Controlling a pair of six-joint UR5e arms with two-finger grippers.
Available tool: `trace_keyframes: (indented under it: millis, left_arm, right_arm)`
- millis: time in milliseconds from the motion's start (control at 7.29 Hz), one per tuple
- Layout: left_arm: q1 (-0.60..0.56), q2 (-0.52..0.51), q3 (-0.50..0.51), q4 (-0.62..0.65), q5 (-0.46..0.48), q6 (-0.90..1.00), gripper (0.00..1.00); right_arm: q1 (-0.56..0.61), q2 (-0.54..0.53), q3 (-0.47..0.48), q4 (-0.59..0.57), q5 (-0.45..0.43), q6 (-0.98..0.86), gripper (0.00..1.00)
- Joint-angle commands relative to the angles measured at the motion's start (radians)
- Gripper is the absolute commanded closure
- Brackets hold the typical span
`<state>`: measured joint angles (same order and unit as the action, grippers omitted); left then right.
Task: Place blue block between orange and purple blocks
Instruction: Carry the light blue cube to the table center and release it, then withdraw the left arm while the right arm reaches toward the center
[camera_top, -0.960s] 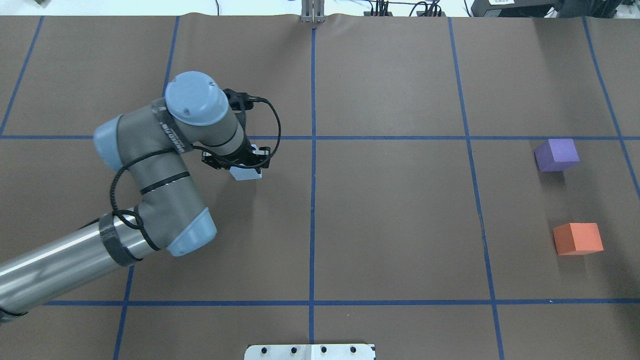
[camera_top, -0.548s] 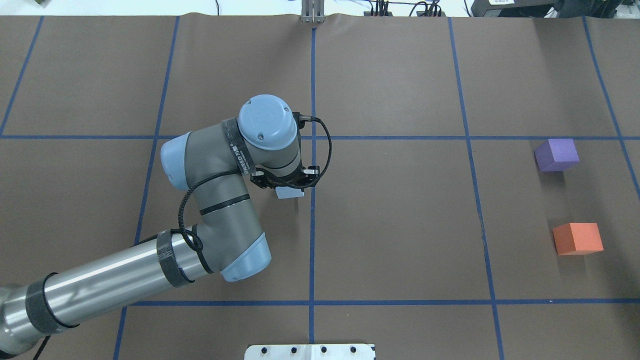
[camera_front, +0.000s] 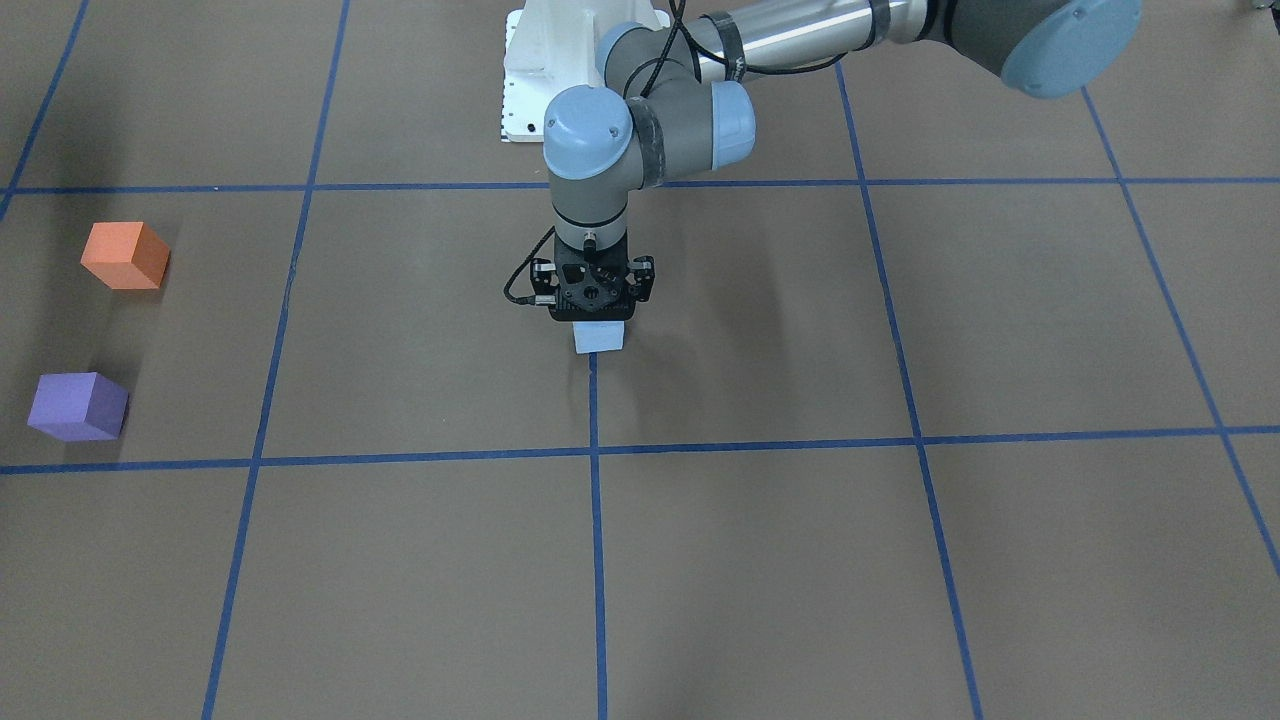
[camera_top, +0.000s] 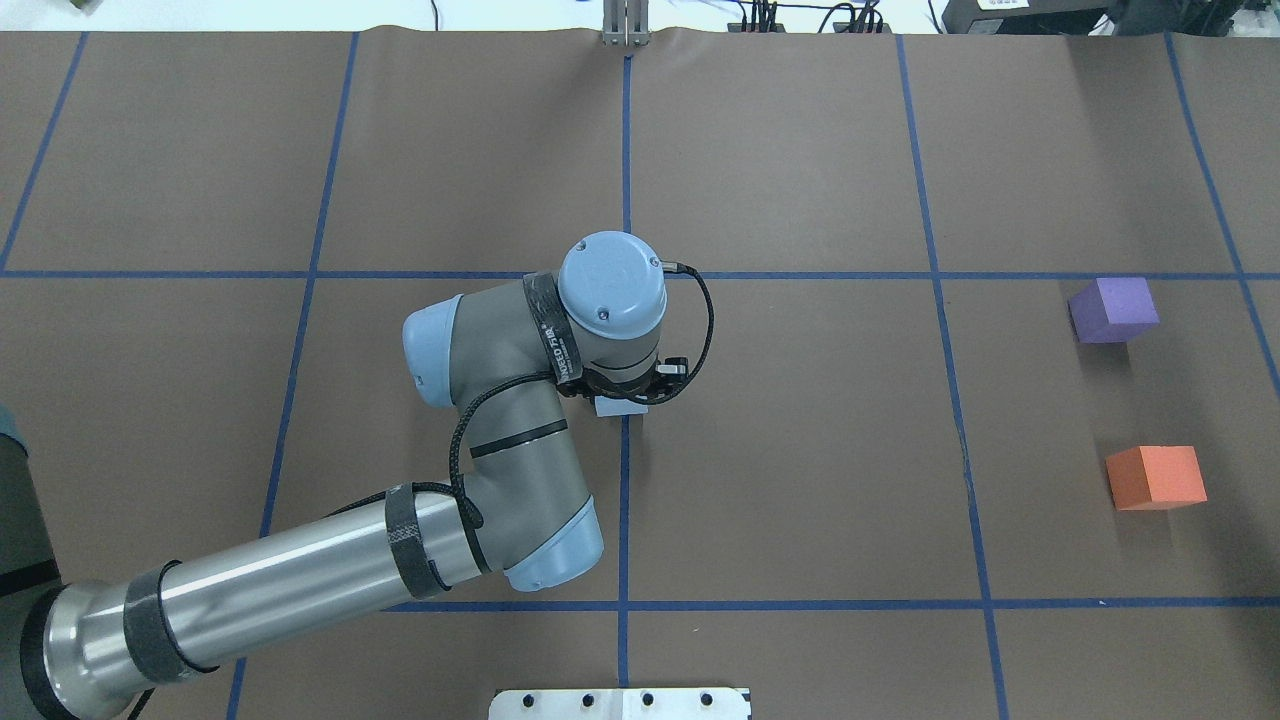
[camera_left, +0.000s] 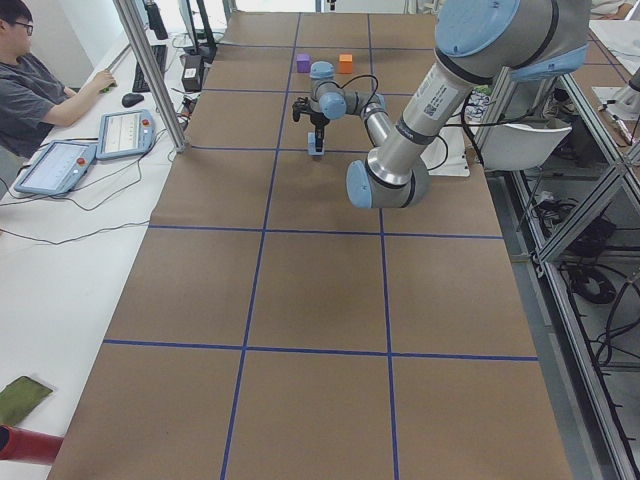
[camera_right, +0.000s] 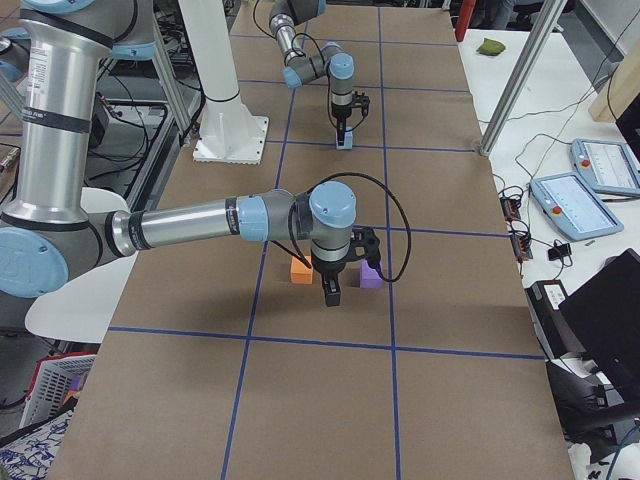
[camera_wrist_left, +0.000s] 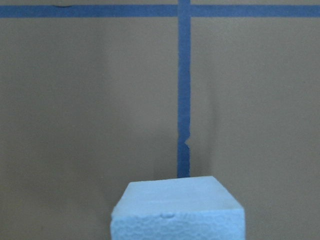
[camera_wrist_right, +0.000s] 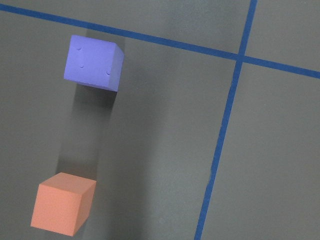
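Note:
My left gripper (camera_front: 597, 322) is opening to let go of the light blue block (camera_front: 598, 338), which rests on the brown table, over the central blue tape line. The block also shows in the overhead view (camera_top: 620, 406) and fills the bottom of the left wrist view (camera_wrist_left: 177, 212). The purple block (camera_top: 1113, 309) and the orange block (camera_top: 1155, 477) sit apart at the far right of the overhead view, with a gap between them. The right wrist view shows both from above, purple (camera_wrist_right: 94, 62) and orange (camera_wrist_right: 62, 202). My right gripper (camera_right: 332, 290) hovers over them; I cannot tell whether it is open.
Blue tape lines (camera_top: 625, 150) divide the brown table into squares. The white robot base plate (camera_top: 620, 703) sits at the near edge. An operator (camera_left: 40, 85) sits with tablets at a side desk beyond the table.
My left arm has swung to the right with the blue block in its grip, from the left half of the table to the central tape line. The purple and orange blocks have not moved.

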<state>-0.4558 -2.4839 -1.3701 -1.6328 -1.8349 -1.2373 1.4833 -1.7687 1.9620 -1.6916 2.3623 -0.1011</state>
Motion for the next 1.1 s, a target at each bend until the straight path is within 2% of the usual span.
trace_keyframes:
  millis: [0, 137, 411, 685, 960]
  left_arm:
    - [-0.036, -0.001, -0.023, -0.001, -0.013, 0.039, 0.02]
    - [-0.082, 0.005, -0.074, 0.023, -0.050, 0.112, 0.02]
    - [-0.244, 0.119, -0.229, 0.170, -0.225, 0.325, 0.02]
    - [-0.376, 0.364, -0.409, 0.200, -0.289, 0.584, 0.02]
    - [-0.601, 0.567, -0.455, 0.199, -0.407, 0.975, 0.02]
  right_arm:
    - [-0.008, 0.008, 0.001, 0.006, -0.002, -0.009, 0.00]
    - [-0.014, 0.006, -0.002, 0.082, 0.002, 0.001, 0.00]
    - [-0.067, 0.027, 0.006, 0.107, 0.020, 0.078, 0.00]
    - [-0.182, 0.133, 0.050, 0.105, 0.023, 0.308, 0.00]
    - [-0.341, 0.260, 0.095, 0.104, -0.018, 0.601, 0.00]
